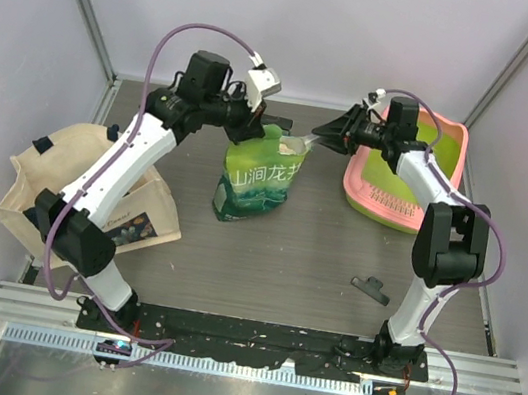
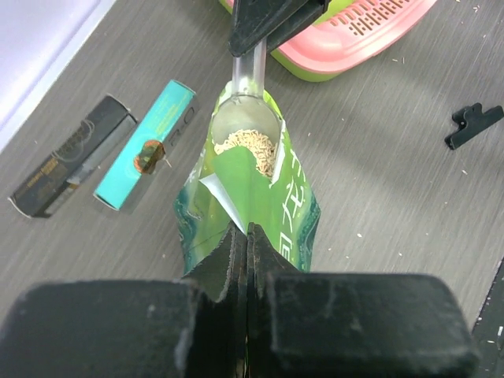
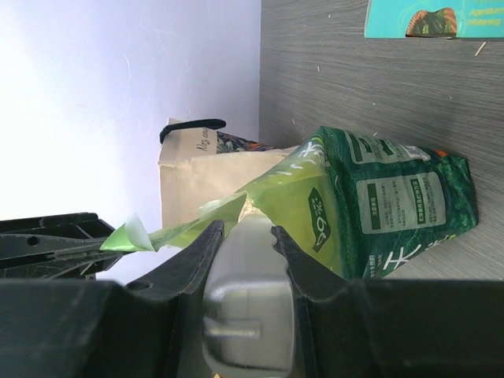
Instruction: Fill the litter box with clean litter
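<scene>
The green printed bag (image 1: 258, 184) stands upright mid-table. My left gripper (image 1: 257, 115) is shut on its top edge (image 2: 236, 206) and holds the mouth open. Beige clean litter (image 2: 247, 145) shows inside the bag. My right gripper (image 1: 327, 133) is shut on the handle of the clear plastic scoop (image 3: 248, 295), whose bowl reaches into the bag's mouth (image 2: 246, 102). The litter box (image 1: 405, 171), pink rim and lime-green basin, sits at the right, behind the right gripper; it also shows in the left wrist view (image 2: 358, 35).
A beige tote bag (image 1: 88, 190) lies at the left. A black clip (image 1: 371, 287) lies near the right arm's base. A black box (image 2: 69, 155) and a teal box (image 2: 146, 143) lie beside the bag.
</scene>
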### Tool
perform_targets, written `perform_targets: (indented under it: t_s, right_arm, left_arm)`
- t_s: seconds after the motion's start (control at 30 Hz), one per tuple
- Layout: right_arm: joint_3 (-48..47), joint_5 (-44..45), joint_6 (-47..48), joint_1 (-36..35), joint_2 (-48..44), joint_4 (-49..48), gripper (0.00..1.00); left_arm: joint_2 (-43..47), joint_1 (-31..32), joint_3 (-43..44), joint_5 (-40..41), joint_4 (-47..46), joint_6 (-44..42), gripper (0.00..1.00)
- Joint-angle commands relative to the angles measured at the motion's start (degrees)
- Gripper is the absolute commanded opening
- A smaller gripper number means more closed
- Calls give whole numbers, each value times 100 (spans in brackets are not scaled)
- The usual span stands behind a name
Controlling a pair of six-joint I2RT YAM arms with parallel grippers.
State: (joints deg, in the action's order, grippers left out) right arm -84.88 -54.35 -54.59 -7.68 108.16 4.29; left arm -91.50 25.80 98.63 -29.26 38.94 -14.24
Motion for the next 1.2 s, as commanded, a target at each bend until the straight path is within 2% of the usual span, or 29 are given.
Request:
perform_targets:
  t_s: [0.0,0.2,0.33,0.43,0.47,0.5,0.53,0.57,0.67,0.83,1.17]
  right_arm:
    - [-46,-137,-254,258,-401,-403,1]
    - [-20,-453,-657,364,-366,-1114,1]
    - [173,-804,-1042,408,-287,-1841,1]
    - [332,-797,-1054,469,-260,-1809,1]
    - [332,-814,-1071,478,-243,-1801,1]
    - [323,-806,-1089,522,-251,-1801,1]
    - [288,-814,-1080,540,-243,-1792,1]
    - [227,-840,-1063,557,-208,-1766,1]
    - [174,-893,-1028,636,-164,-1704,1]
    - [341,-885,-1089,689,-58,-1870,1]
    - [-72,-885,-1045,698,74,-1739,1]
  left_arm:
    - [98,4,973,-502,-1037,-369,0]
    - [-157,56,1554,-608,-1002,-544,0]
    - [-140,65,1318,-651,-914,-747,0]
    - [-26,118,1089,-643,-923,-747,0]
    - [27,153,1053,-565,-923,-756,2]
    - [53,179,1001,-529,-923,-747,9]
    - [80,232,966,-494,-923,-738,17]
    - [115,258,939,-450,-914,-738,32]
    - [238,285,763,-344,-914,-729,43]
    - [317,285,640,-230,-897,-721,44]
    - [309,294,666,-142,-888,-685,44]
